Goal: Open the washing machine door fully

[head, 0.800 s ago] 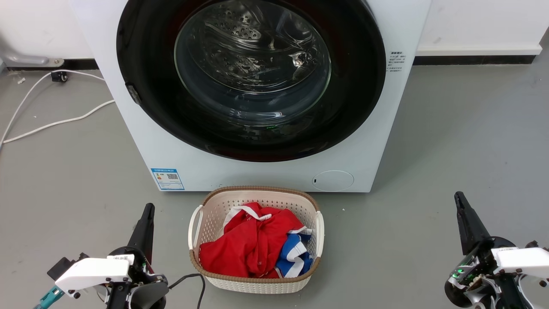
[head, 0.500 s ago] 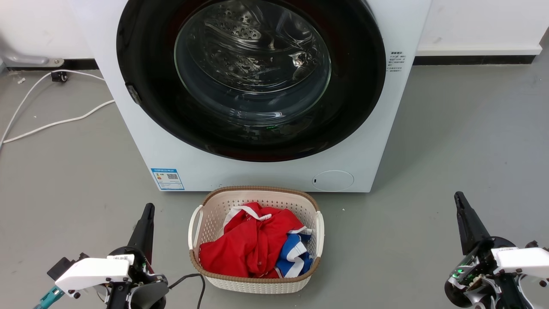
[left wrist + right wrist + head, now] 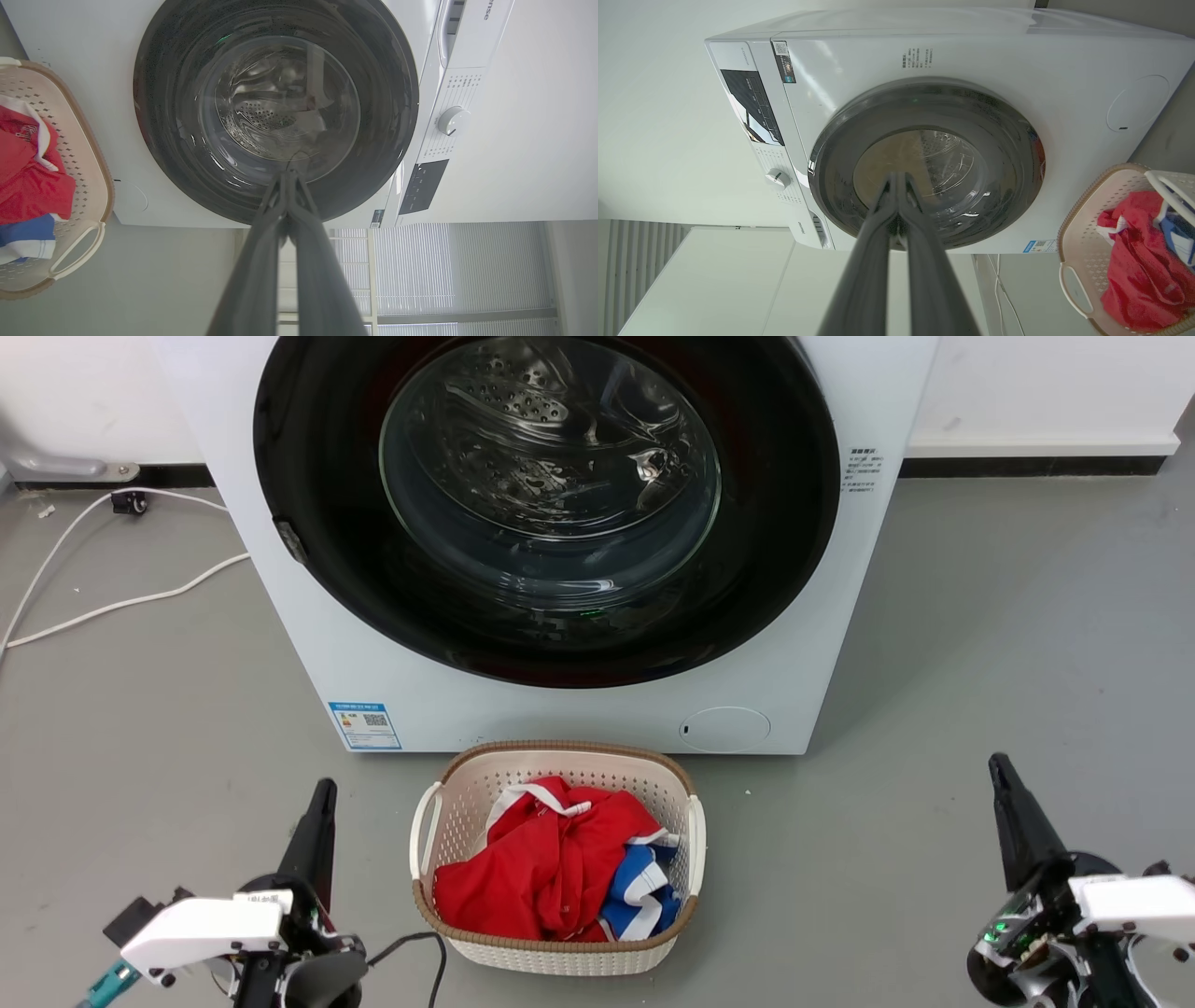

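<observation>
While the round glossy black washing machine door (image 3: pixel 546 504) is sitting shut, the left gripper (image 3: pixel 323 791) and right gripper (image 3: pixel 998 765) are hovering far off, pinched together, empty.

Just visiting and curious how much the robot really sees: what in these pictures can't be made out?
- Head view: the top of the washing machine door is cut off by the upper edge.
- Head view: print on the blue label is too small to read.
- Head view: the bottom of the basket is hidden under the red clothes.
- Left wrist view: the drum is obscured by reflections in the glass.
</observation>
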{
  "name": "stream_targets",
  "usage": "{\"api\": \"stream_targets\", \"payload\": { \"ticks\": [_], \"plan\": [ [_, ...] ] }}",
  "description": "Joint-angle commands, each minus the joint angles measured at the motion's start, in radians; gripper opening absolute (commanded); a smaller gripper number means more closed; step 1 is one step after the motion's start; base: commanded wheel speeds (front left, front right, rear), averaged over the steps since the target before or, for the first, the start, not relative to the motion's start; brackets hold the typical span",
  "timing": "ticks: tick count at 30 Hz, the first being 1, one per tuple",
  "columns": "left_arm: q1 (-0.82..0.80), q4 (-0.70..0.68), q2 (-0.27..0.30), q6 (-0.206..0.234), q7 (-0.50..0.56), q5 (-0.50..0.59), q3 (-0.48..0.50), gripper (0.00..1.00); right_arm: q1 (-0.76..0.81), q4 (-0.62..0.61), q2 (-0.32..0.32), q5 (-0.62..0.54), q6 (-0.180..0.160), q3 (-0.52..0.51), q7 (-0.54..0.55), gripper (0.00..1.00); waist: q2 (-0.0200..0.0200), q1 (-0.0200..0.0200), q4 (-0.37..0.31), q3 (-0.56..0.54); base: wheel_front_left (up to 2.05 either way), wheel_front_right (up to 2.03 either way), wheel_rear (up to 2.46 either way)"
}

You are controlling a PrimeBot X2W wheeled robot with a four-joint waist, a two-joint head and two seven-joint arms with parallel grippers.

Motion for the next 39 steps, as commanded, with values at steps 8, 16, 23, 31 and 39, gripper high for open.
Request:
{"api": "stream_targets", "payload": {
  "ticks": [8, 16, 23, 31, 39],
  "plan": [
    [0.032, -0.011, -0.002, 0.001, -0.034, 0.026, -0.006, 1.0, 0.035, 0.0, 0.002, -0.037, 0.0, 0.002, -0.034, 1.0, -0.0001, 0.0, 0.0, 0.0, 0.0, 0.0, 0.0],
    [0.039, -0.057, -0.002, 0.021, -0.073, 0.152, 0.014, 1.0, 0.053, -0.049, 0.002, -0.201, 0.0, -0.01, -0.072, 1.0, -0.0001, 0.0, 0.002, 0.002, 0.0, 0.0, 0.0],
    [0.051, -0.118, -0.001, 0.069, -0.104, 0.329, -0.006, 1.0, 0.069, -0.107, 0.002, -0.379, 0.0, -0.005, -0.103, 1.0, -0.0001, 0.0, 0.002, 0.004, 0.0, 0.0, 0.0],
    [0.07, -0.157, -0.001, 0.121, -0.136, 0.561, -0.051, 1.0, 0.09, -0.168, 0.002, -0.601, 0.0, 0.018, -0.135, 1.0, -0.0001, 0.0, 0.002, 0.006, 0.0, 0.0, 0.0],
    [0.083, -0.179, 0.011, 0.171, -0.166, 0.73, -0.096, 1.0, 0.113, -0.206, 0.002, -0.789, 0.0, 0.038, -0.165, 1.0, -0.0001, 0.0, 0.004, 0.006, 0.0, 0.0, 0.0]
  ]
}}
